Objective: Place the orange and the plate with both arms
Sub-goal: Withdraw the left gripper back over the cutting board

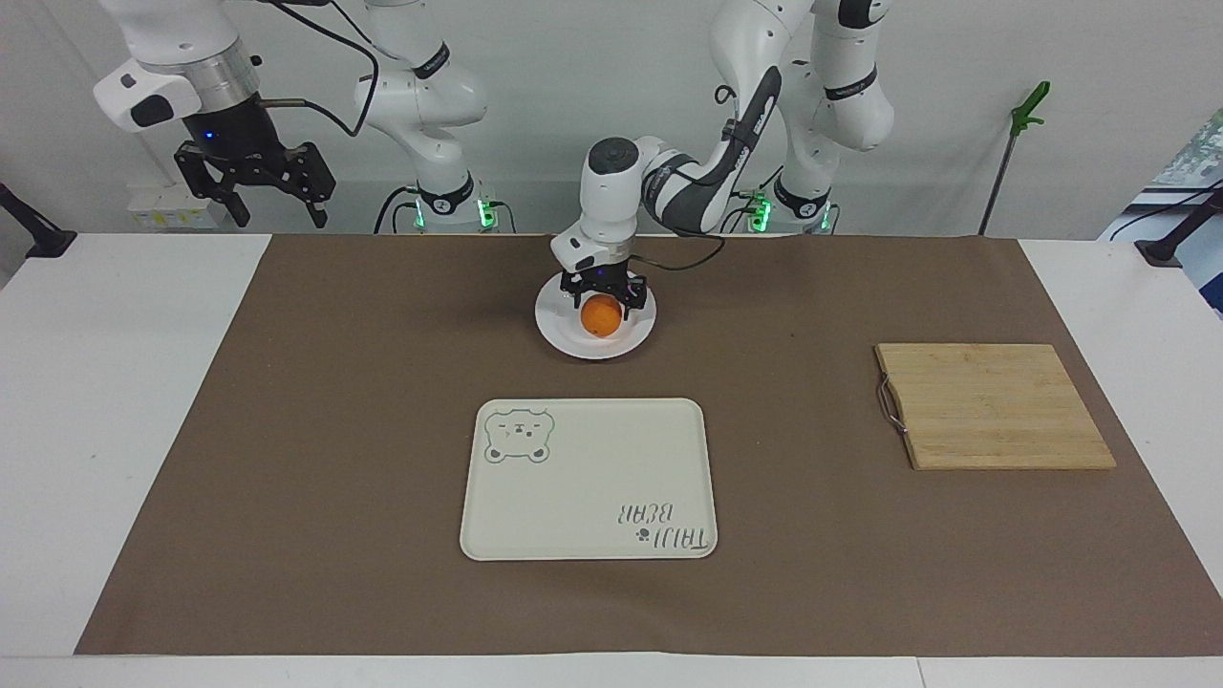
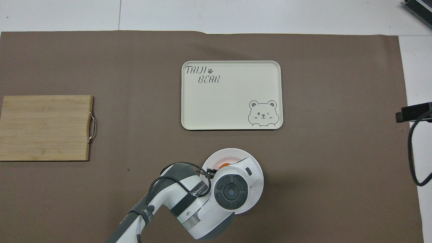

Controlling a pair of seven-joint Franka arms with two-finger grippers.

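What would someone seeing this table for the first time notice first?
The bright orange stands out, sitting on the white plate with the left gripper open around it. The cream bear tray lies farther from the robots than the plate. The right gripper waits raised at its own end.
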